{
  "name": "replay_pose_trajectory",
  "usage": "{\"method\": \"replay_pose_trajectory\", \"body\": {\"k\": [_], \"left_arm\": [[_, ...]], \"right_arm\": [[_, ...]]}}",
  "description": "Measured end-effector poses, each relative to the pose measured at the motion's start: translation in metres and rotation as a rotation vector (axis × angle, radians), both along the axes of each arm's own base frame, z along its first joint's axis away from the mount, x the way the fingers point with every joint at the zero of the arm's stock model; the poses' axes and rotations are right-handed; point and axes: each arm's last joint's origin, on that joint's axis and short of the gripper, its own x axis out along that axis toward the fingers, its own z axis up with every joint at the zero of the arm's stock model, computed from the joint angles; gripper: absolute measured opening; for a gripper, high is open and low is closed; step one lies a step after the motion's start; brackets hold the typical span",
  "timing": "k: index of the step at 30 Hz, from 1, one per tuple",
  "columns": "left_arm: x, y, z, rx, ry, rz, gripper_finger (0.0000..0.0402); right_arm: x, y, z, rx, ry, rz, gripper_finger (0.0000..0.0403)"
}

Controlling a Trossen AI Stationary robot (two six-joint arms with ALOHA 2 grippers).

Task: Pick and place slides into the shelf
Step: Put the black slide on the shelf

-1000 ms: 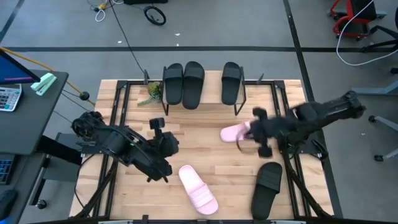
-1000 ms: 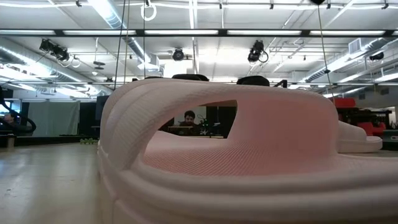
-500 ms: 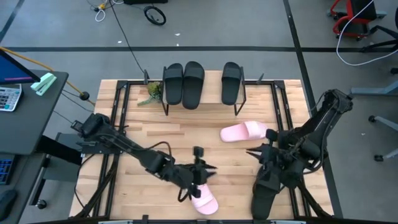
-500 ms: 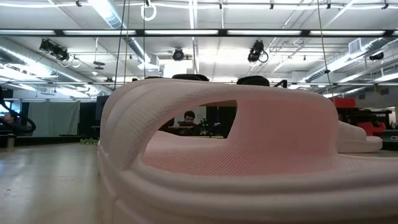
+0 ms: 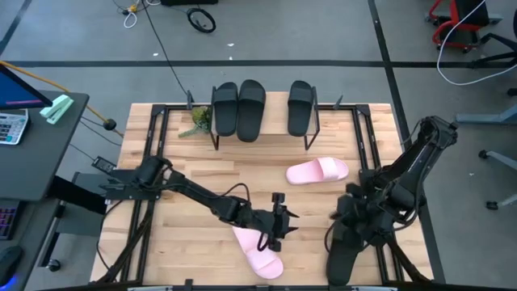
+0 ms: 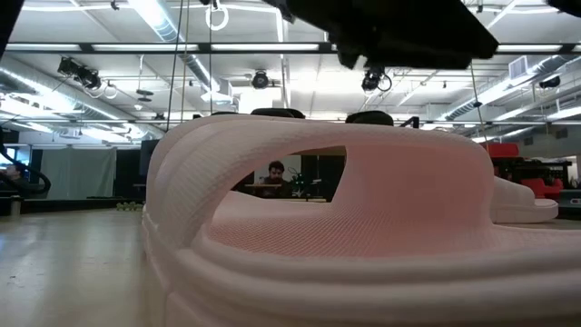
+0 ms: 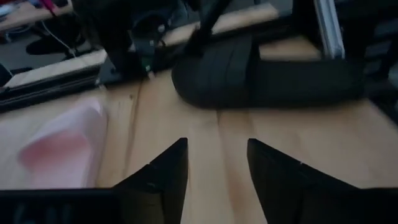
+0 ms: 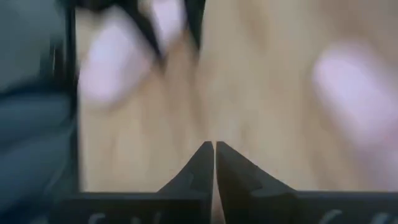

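Three black slides [image 5: 251, 109] lie side by side on the shelf [image 5: 309, 137] at the table's far edge. One pale pink slide [image 5: 317, 171] lies flat mid-table. Another pink slide [image 5: 260, 255] lies near the front edge and fills the low view [image 6: 318, 209]. A black slide [image 5: 346, 250] lies at the near right. My left gripper [image 5: 280, 220] hovers open just beyond the near pink slide's far end, with bare wood between its fingers [image 7: 214, 158]. My right gripper [image 5: 349, 212] is shut [image 8: 214, 152] above the black slide's far end.
A small green plant [image 5: 196, 120] stands left of the shelf. Black frame rails [image 5: 149, 162] run along the table's left and right sides. A desk with a calculator [image 5: 12, 125] stands off the left edge. A person [image 6: 275, 171] sits far behind the table.
My left gripper has swung from the table's left middle toward the near edge and right, ending by the near pink slide. My right gripper has left the middle pink slide, which lies flat, and gone toward the near edge, above the black slide.
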Motion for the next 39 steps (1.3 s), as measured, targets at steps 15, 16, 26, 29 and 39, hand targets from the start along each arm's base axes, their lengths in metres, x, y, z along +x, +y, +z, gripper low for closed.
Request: {"method": "replay_pose_trajectory", "body": {"k": [15, 16, 26, 29, 39], "left_arm": [[0.015, 0.003, -0.007, -0.028, -0.015, 0.023, 0.0172], [0.015, 0.003, -0.007, -0.028, -0.015, 0.025, 0.0172], [0.020, 0.017, -0.007, -0.026, -0.016, 0.058, 0.0173], [0.019, 0.018, -0.008, -0.017, -0.006, 0.057, 0.0172], [0.025, 0.038, -0.009, 0.032, 0.009, 0.084, 0.0172]], "right_arm": [[-0.044, 0.032, -0.022, 0.352, 0.619, -0.336, 0.0009], [-0.045, 0.034, -0.025, 0.339, 0.627, -0.341, 0.0009], [-0.029, 0.032, -0.039, -0.002, 0.275, -0.101, 0.0014], [-0.021, 0.034, -0.038, 0.036, 0.222, -0.112, 0.0018], [0.018, 0.092, -0.060, 0.241, 0.138, 0.102, 0.0050]]}}
